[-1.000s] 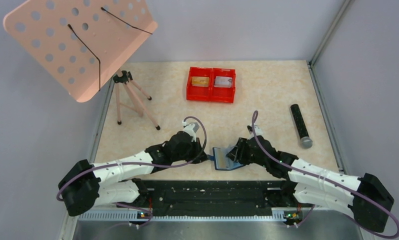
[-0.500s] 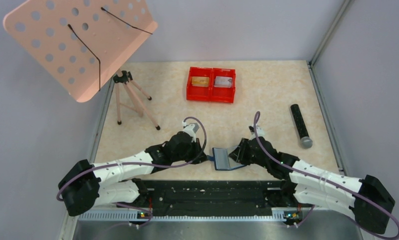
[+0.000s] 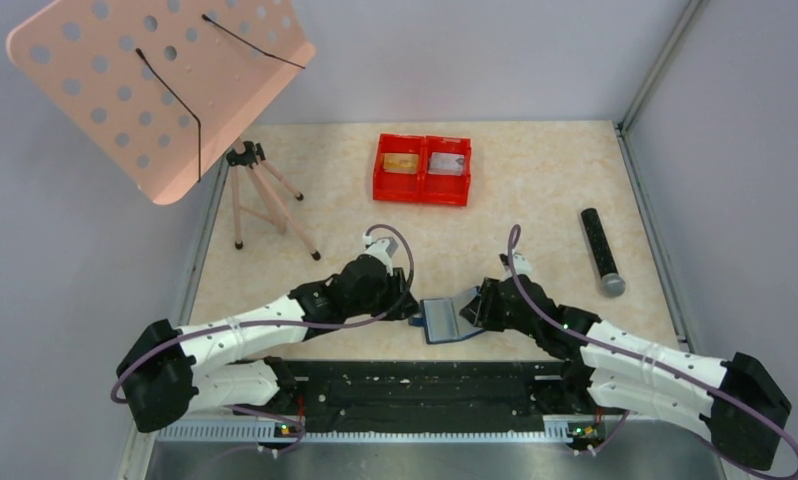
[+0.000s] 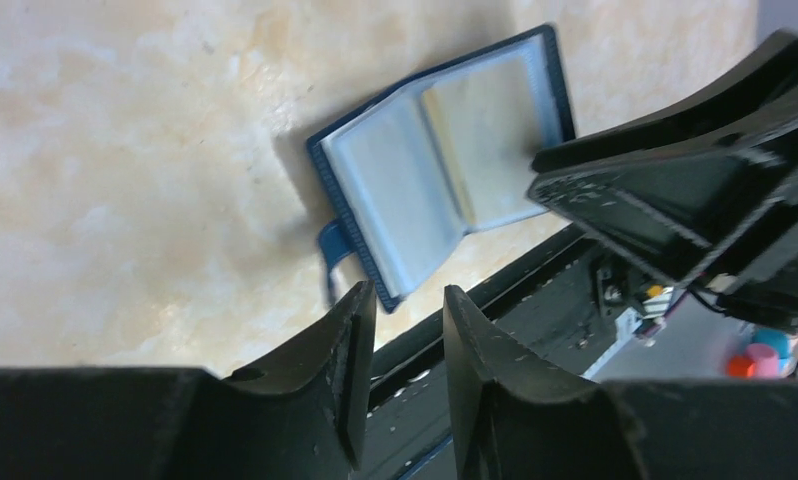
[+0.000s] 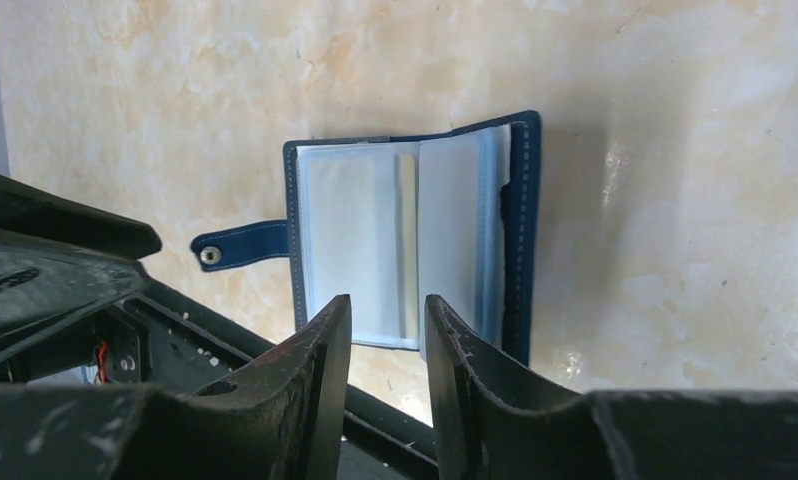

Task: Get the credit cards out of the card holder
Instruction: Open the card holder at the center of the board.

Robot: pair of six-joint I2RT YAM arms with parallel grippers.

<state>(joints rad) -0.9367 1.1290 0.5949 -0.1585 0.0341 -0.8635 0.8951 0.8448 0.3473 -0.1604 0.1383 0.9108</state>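
Note:
The card holder (image 3: 442, 321) lies open on the table between my two grippers, near the front edge. It is navy blue with pale clear sleeves, and its closure tab (image 5: 237, 245) points left. In the right wrist view the card holder (image 5: 405, 240) shows a thin tan strip (image 5: 407, 240) between two sleeves, perhaps a card's edge. My left gripper (image 4: 405, 295) is open just short of the tab's corner of the card holder (image 4: 445, 160), nothing between its fingers. My right gripper (image 5: 387, 305) is open above the holder's near edge, holding nothing. A gold-tan card (image 3: 402, 162) and a silver-grey card (image 3: 446, 164) lie in a red tray.
The red twin-compartment tray (image 3: 421, 194) stands at the back centre. A black cylinder with a grey end (image 3: 601, 250) lies at the right. A small tripod (image 3: 265, 195) and a pink perforated board (image 3: 160, 85) are at the back left. A black rail (image 3: 425, 385) borders the table's near edge.
My left gripper has opened, let go of the holder's left edge and drawn back a little. The right gripper has hardly moved, still over the holder's right half.

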